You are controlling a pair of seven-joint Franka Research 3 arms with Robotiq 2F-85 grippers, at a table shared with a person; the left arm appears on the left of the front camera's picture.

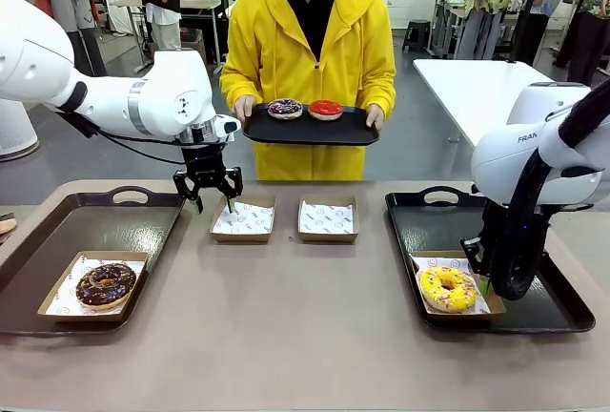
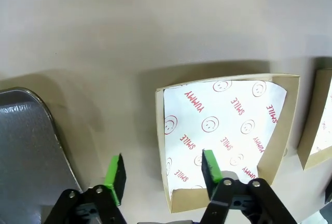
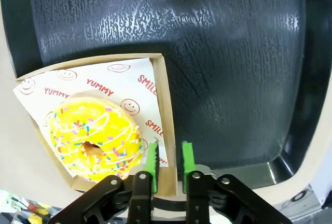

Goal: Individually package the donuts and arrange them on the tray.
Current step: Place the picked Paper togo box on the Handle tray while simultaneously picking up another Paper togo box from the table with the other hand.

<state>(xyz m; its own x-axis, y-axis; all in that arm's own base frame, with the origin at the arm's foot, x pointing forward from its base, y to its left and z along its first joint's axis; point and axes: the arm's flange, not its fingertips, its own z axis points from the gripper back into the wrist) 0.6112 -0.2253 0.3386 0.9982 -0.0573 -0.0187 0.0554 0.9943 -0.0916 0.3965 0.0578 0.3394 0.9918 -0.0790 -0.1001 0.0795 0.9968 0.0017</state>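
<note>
entry: donut packaging, two of four boxed.

step in hand (judged): fetching the next empty box.
- left end effector [image 2: 162, 168]: wide open, holding nothing. its fingers stand astride the 9 o'clock wall of the left empty box [image 1: 243, 219].
- next move calls for closing on that thin card wall without crushing it. the box then has to go to where a donut can be put in.
- right end effector [image 3: 169, 157]: fingers drawn to a narrow gap across the wall of the yellow donut's box [image 3: 165, 105], low on that box's 3 o'clock side in the wrist view. it looks pinched on the card. with that box seated on its tray, letting go seems due.

containers:
- left tray [image 1: 95, 226], counter 9 o'clock: chocolate donut's box [image 1: 67, 298], paper-lined, holds the chocolate donut [image 1: 105, 284].
- right tray [image 1: 448, 221], counter 3 o'clock: yellow donut's box holds the yellow donut [image 1: 448, 288].
- counter [image 1: 305, 336], centre: left empty box and right empty box [image 1: 328, 219] sit side by side and apart, with printed liners only.
- person's tray [image 1: 305, 135], 12 o'clock, held in both hands beyond the far edge: purple donut [image 1: 285, 108] toward 9 o'clock, red donut [image 1: 325, 109] just beside it. both are unboxed.
</note>
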